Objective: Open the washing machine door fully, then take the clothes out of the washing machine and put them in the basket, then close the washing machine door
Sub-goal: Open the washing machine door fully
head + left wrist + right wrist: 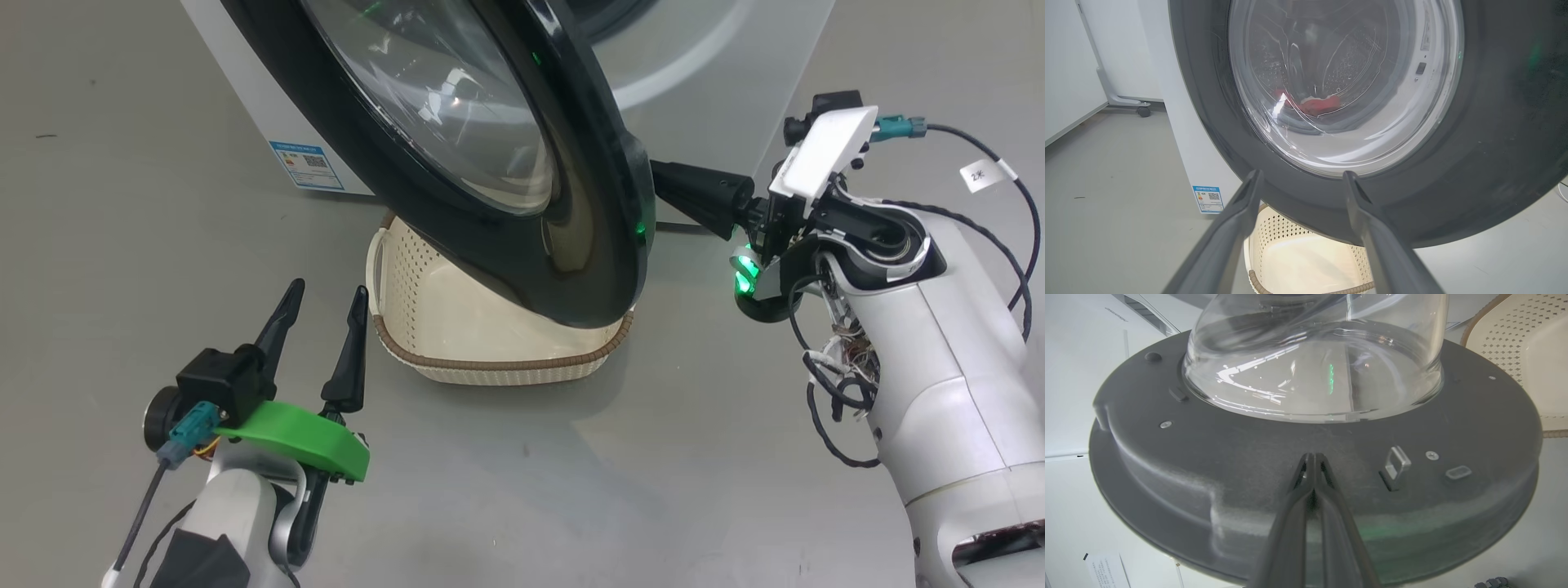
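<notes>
Grey floor (571,490); R claw (1312,457) closed, tips on washing machine door (1241,465) inner face; L claw (326,287) spread wide, empty.

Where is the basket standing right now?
In the head view the basket stands on the floor at the centre, in front of the washing machine and partly under the open washing machine door, just right of the left gripper.

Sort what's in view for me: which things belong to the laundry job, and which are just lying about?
Job:
door, partly open
washing machine
clothes, red, inside the drum
basket, under the door
right hand, shut, at the door's inner face
left hand, open

Lying about:
wheeled stand leg
sheet of paper
</notes>
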You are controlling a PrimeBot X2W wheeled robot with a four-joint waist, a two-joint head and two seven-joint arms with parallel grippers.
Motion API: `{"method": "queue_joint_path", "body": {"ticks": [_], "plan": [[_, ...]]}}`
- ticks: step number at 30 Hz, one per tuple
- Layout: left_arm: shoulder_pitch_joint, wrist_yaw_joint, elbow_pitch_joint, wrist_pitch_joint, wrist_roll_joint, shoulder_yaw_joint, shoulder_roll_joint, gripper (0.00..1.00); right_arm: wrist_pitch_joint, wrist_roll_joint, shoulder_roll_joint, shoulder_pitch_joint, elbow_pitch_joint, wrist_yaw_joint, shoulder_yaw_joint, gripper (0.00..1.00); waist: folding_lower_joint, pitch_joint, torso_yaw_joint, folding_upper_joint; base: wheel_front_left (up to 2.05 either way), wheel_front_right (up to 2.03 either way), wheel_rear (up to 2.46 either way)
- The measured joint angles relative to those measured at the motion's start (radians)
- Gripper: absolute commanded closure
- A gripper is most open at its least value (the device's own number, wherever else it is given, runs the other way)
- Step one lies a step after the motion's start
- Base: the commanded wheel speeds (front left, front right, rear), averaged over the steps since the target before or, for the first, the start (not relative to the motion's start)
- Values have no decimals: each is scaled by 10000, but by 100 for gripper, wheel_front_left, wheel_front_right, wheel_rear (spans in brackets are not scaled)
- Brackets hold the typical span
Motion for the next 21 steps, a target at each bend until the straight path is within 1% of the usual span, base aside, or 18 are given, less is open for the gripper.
{"method": "queue_joint_path", "body": {"ticks": [8, 21], "plan": [[169, 0, 140, 0, 213, -328, -29, 0, -17, 725, -10, 736, -414, 54, 725, 100, 0, -394, 242, 0, 0, 0, 0], [260, 10, 219, 0, 205, -431, -58, 0, -380, 1760, -13, 1510, -1166, 54, 1975, 100, 0, -847, 789, 0, 0, 0, 0]]}}
